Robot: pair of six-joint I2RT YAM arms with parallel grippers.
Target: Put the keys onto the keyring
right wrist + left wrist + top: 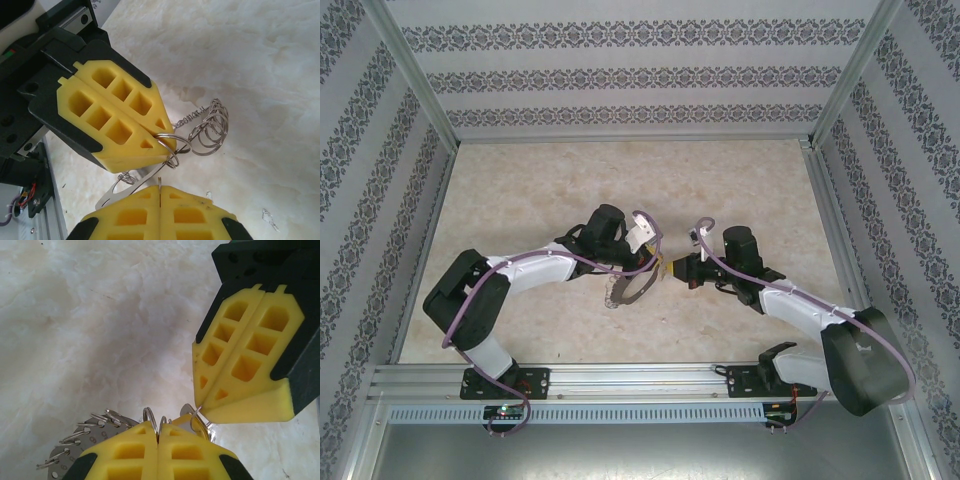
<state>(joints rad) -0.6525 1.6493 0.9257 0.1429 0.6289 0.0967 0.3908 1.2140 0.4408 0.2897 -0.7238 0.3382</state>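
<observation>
Two grips, tips nearly meeting: left pincer (157, 439) is clamped on the keyring (75, 450), right pincer (159, 194) on a thin sliver, likely the key (159, 181). Threading seems not yet done.

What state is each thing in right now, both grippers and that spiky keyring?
Large silver wire keyring, fringed with small pieces: pinched at its rim.
Left yellow-fingered black gripper: shut on the keyring.
Right yellow-fingered black gripper: shut on a thin grey metal sliver.
</observation>
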